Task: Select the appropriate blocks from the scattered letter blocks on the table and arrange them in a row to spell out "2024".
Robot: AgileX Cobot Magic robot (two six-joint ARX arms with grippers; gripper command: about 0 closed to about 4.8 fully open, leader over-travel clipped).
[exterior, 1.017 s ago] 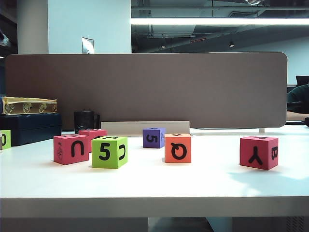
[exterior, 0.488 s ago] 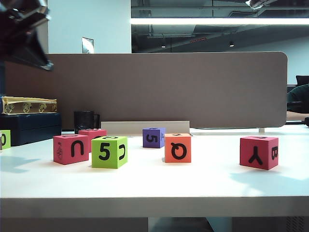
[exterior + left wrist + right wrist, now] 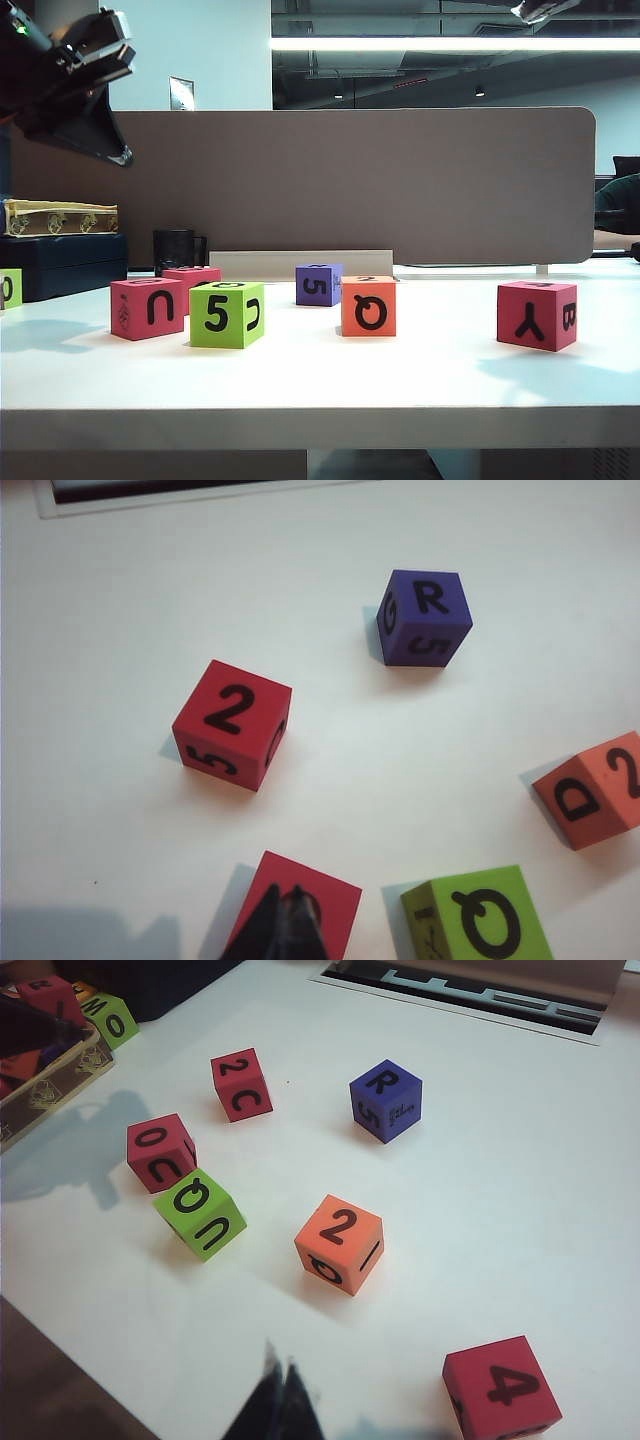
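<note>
Scattered letter blocks lie on the white table [image 3: 420, 380]. From the exterior view the front faces read: pink-red U [image 3: 147, 308], another pink-red one behind it [image 3: 190, 275], orange Q [image 3: 368, 306] and pink-red Y/B [image 3: 536, 315]. From above, tops read red 2 [image 3: 232, 723], red 0 [image 3: 161, 1151], orange 2 [image 3: 340, 1243] and red 4 [image 3: 497, 1388]. My left gripper [image 3: 287, 895] is shut and empty, high above the table at the left [image 3: 115, 150], its tips over the red block [image 3: 330, 900] by the green one. My right gripper [image 3: 280, 1365] is shut and empty, hanging over bare table beside the red 4.
A lime-green cube [image 3: 227, 314] stands beside the U block, with a purple cube [image 3: 318, 285] further back. Another green cube [image 3: 10, 288], a dark box [image 3: 60, 262] carrying a patterned case, and a black mug [image 3: 178, 248] sit at the back left. A brown partition [image 3: 330, 180] closes the rear.
My left arm has swung into the exterior view from the top left and come down and rightward. No block has moved.
</note>
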